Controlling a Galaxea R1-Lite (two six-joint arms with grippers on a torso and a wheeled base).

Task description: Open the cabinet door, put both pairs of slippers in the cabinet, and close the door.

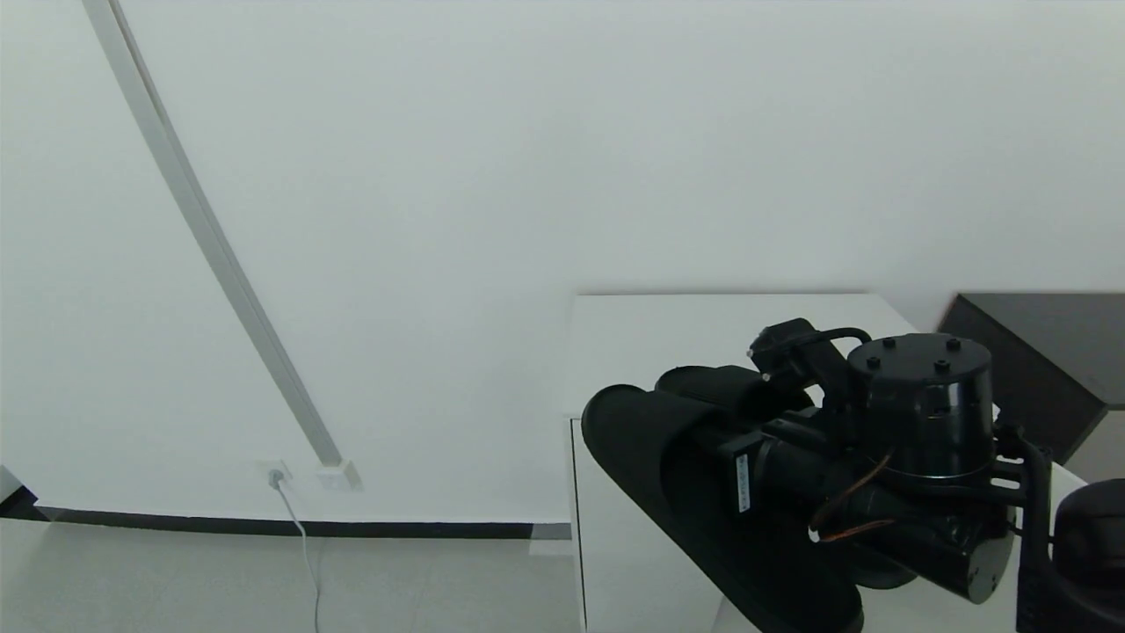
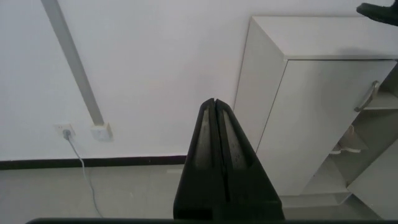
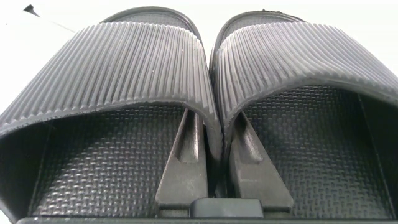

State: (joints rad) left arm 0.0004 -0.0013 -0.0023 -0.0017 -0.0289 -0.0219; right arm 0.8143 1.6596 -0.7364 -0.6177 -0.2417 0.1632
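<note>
Pinching black slippers [image 1: 668, 457], right pincer [image 3: 216, 134] hangs above white cabinet [image 1: 650, 334] by the wall [image 1: 527, 176]; left pincer [image 2: 215, 107] pressed together

Black slippers [image 3: 130, 81] are up in the air, a matched pair side by side with ribbed straps and pebbled footbeds. The right gripper [image 3: 216, 118] has one finger inside each shoe and pinches their touching inner walls together. From the head view the pair hangs tilted, up by the top of the white cabinet [image 2: 261, 93]. The cabinet's door panel [image 2: 317, 124] carries a slim handle [image 2: 367, 96], and shelves [image 2: 382, 102] show just past it.
</note>
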